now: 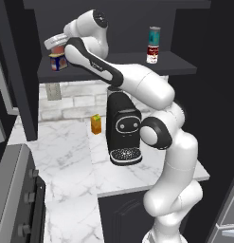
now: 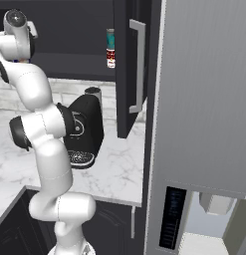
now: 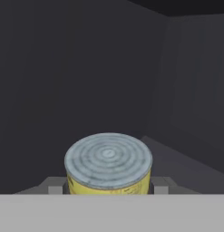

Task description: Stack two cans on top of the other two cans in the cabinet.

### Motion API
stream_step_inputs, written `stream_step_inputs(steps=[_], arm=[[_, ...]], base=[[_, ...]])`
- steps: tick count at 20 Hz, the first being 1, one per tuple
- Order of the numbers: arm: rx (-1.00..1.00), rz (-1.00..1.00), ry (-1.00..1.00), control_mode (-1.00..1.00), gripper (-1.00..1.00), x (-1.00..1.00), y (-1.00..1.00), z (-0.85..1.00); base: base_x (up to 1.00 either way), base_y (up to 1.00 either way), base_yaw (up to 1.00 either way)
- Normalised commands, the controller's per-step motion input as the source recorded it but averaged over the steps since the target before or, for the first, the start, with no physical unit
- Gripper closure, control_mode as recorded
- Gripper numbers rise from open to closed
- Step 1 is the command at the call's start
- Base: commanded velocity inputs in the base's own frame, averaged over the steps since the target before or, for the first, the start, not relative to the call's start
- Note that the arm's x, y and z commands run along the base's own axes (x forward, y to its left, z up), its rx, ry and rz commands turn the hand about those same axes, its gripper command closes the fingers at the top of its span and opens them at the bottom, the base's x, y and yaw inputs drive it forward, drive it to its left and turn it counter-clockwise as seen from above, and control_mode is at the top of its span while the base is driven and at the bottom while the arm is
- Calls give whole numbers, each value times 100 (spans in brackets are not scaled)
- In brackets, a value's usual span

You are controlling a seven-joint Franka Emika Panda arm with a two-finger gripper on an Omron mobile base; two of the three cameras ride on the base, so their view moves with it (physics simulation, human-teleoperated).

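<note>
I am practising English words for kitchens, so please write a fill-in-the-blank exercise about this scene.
1. The teal can stands on top of the ___ can.
2. The orange carton stands on the counter beside the black ___ machine.
3. The gripper holds a small can above the squat ___ tin.
Missing words: red-and-white; coffee; blue.

I see open shelf [image 1: 118, 66] between the squat blue tin [image 1: 58, 61] on the left and the teal can [image 1: 154, 35] stacked on the red-and-white can [image 1: 152, 53] on the right.

Teal can [image 1: 154, 35] stacked atop red-and-white can [image 1: 152, 54].
</note>
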Motion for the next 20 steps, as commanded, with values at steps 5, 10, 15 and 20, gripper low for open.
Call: stream_step_inputs(steps=[5,10,15,20], arm=[[0,0,0,-100,100,4,0,1],[0,0,0,-100,100,0,0,0],[0,0,0,-100,100,0,0,0],[0,0,0,-100,-100,0,0,0]], base=[[0,0,0],[0,0,0],[0,0,0],[0,0,0]])
